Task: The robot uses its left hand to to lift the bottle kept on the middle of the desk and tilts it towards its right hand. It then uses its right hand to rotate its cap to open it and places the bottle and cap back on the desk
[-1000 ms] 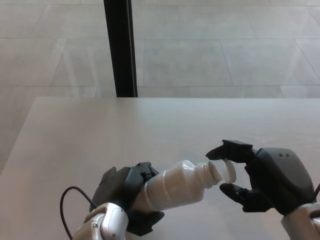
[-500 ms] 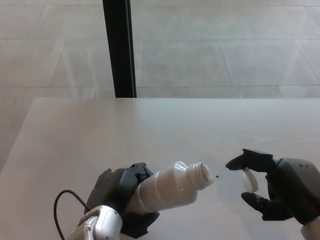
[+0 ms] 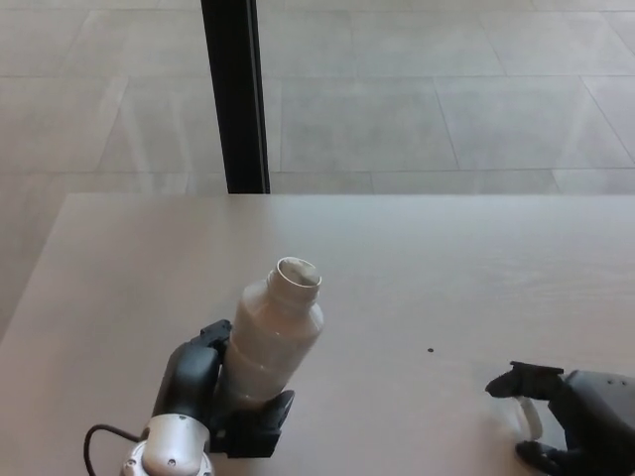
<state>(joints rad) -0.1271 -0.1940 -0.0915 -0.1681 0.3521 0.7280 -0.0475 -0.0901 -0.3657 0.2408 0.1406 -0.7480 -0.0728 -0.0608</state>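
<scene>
Fingers (image 3: 203, 349) of the left hand (image 3: 213, 392) wrap around the lower body of the white bottle (image 3: 270, 339) and hold it near the front edge of the counter (image 3: 417, 268), left of centre. On the right hand (image 3: 575, 426), low in the right corner of the head view, a thumb and finger pinch the small white cap (image 3: 526, 416) between them; the hand is partly cut off by the picture's edge.

Half a second ago the bottle lay tilted with its open neck pointing toward the right hand, and a second ago the cap sat just off that neck. Now the bottle stands nearly upright, mouth up and leaning slightly away from the robot, while the right hand has drawn back and down toward the counter — the two are well apart. I judge the unscrewing done, with what remains being to set the bottle down and lay the cap beside it. Whether the bottle's base already touches the counter is hidden by the hand.

Around them, a dark vertical post (image 3: 234, 94) rises behind the far edge of the counter against a pale tiled floor (image 3: 446, 89), a black cable (image 3: 104, 436) loops at the left wrist, and a tiny dark speck (image 3: 430, 349) lies on the counter between the hands. Nothing stands in the way of either placement — the surface near both hands is bare.
</scene>
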